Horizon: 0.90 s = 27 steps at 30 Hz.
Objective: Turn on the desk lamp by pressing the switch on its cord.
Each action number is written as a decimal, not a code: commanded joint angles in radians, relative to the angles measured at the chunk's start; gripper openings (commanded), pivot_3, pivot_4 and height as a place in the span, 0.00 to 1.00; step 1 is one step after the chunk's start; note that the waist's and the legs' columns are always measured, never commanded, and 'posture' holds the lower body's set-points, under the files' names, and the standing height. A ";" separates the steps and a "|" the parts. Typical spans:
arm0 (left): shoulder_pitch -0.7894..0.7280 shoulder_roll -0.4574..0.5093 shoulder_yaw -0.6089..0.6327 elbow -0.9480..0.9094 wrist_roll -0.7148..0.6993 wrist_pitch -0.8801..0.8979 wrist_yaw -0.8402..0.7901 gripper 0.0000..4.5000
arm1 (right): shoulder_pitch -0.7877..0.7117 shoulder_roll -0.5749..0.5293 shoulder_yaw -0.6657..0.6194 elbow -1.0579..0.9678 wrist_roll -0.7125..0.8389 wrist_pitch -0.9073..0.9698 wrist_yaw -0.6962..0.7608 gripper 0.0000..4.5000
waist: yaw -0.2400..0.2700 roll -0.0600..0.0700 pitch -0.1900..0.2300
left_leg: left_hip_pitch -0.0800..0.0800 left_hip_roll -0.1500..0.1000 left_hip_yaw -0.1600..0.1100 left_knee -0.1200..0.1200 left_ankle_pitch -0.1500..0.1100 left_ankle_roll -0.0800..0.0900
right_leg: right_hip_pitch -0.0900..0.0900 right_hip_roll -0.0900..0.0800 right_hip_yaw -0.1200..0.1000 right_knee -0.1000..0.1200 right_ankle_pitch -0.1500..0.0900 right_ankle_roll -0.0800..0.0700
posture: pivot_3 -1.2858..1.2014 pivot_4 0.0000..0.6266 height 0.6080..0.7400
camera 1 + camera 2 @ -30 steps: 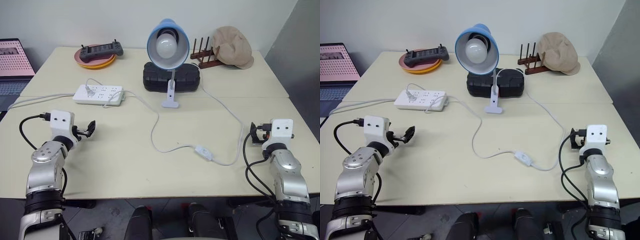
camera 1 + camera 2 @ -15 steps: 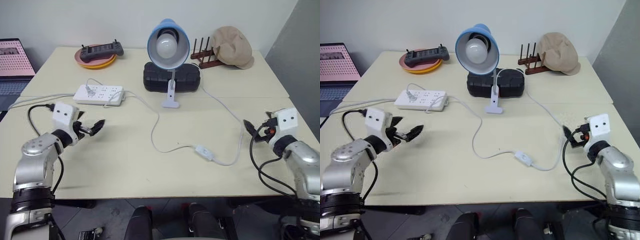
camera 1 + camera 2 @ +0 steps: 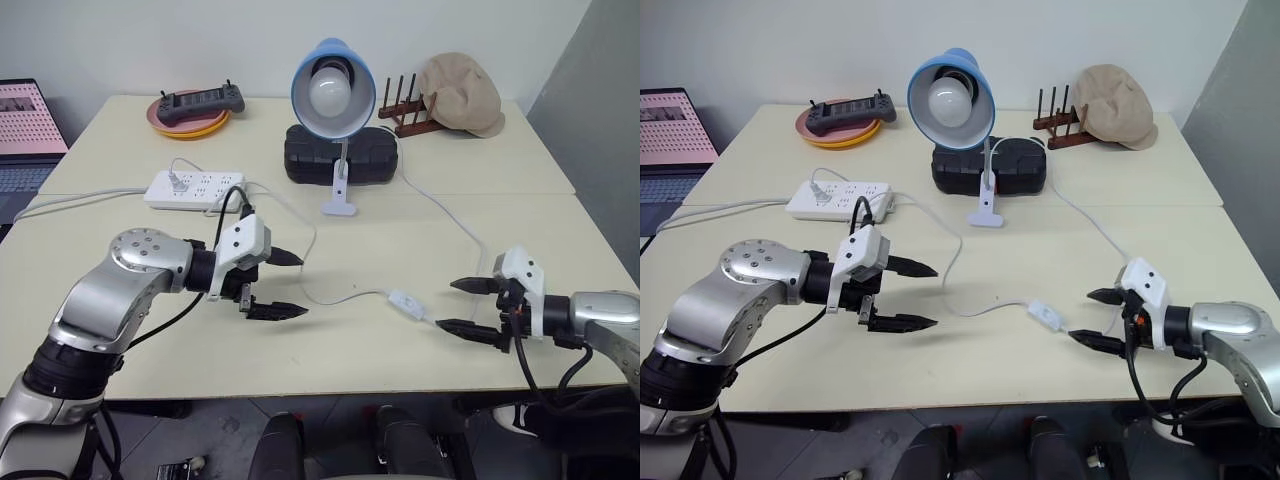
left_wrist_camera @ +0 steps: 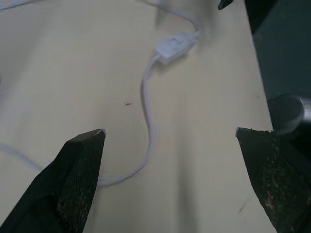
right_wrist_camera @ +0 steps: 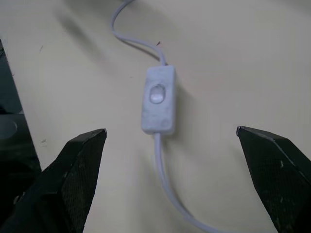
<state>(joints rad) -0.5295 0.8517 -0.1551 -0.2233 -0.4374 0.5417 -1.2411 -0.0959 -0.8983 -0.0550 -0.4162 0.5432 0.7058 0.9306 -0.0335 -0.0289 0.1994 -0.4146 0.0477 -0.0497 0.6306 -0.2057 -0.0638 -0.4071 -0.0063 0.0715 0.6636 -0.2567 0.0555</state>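
Desk lamp (image 3: 333, 95) with light-blue cone shade and round white bulb, standing on its white clip base well beyond both grippers, at the far middle of the cream table (image 3: 180, 350); bulb unlit. Directly behind the lamp's stem lies a black case (image 3: 340, 153). Farther back, beyond the right gripper, a tan cap (image 3: 462, 92) rests against a dark wooden peg rack (image 3: 405, 105); beyond the left gripper, a black handheld controller (image 3: 204, 99) sits on stacked orange and pink plates (image 3: 190, 125).

White power strip (image 3: 196, 188): on the table just beyond the left arm, with one plug seated in it.

Left gripper (image 3: 290, 285): pointing toward the table's middle, above the surface, its two black fingers spread wide apart and holding nothing. Right gripper (image 3: 462, 305): pointing inward from the opposite side, fingers likewise spread wide and empty.

Cord (image 3: 318, 250): thin white cable running from the power strip forward in a loop that passes just ahead of the left gripper's fingertips, then on to the switch; a second length curves back past the right gripper toward the black case.

Switch (image 3: 407, 303): small white oblong with a round button on top, lying flat on the table between the two grippers, nearer the right one, just ahead of its fingertips and touched by neither. In the right wrist view the switch (image 5: 158, 99) lies centred between the open fingers (image 5: 68, 179).
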 commanded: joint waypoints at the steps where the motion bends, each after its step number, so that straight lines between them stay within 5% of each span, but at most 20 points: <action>1: -0.044 -0.040 -0.022 0.026 0.030 -0.055 -0.005 1.00 | -0.020 0.049 0.058 -0.032 -0.054 -0.047 -0.045 1.00 | 0.000 0.000 0.000 | 0.000 0.000 0.000 0.000 0.000 0.000 | 0.000 0.000 0.000 0.000 0.000 0.000 | 0.52 0.24 1.00; 14: 0.000 -0.059 -0.031 0.012 0.062 -0.098 -0.018 1.00 | -0.023 0.185 0.164 0.016 -0.181 -0.130 -0.129 1.00 | 0.000 0.000 0.000 | 0.000 0.000 0.000 0.001 0.000 0.000 | -0.001 0.000 0.000 0.001 0.000 0.000 | 0.52 0.24 1.00; 27: 0.026 -0.051 -0.020 0.000 0.063 -0.095 -0.016 1.00 | 0.003 0.150 0.154 0.028 -0.205 -0.161 -0.082 0.35 | 0.001 0.000 0.000 | 0.000 0.000 0.000 0.000 0.000 0.000 | -0.001 0.000 0.000 0.001 0.000 0.000 | 0.52 0.24 1.00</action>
<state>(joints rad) -0.5021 0.7909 -0.1921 -0.1910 -0.3720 0.4514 -1.2559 -0.0962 -0.7359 0.1144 -0.3842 0.3393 0.5720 0.8314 -0.0326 -0.0289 0.1995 -0.4150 0.0477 -0.0502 0.6311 -0.2057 -0.0637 -0.4077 -0.0061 0.0715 0.6645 -0.2564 0.0559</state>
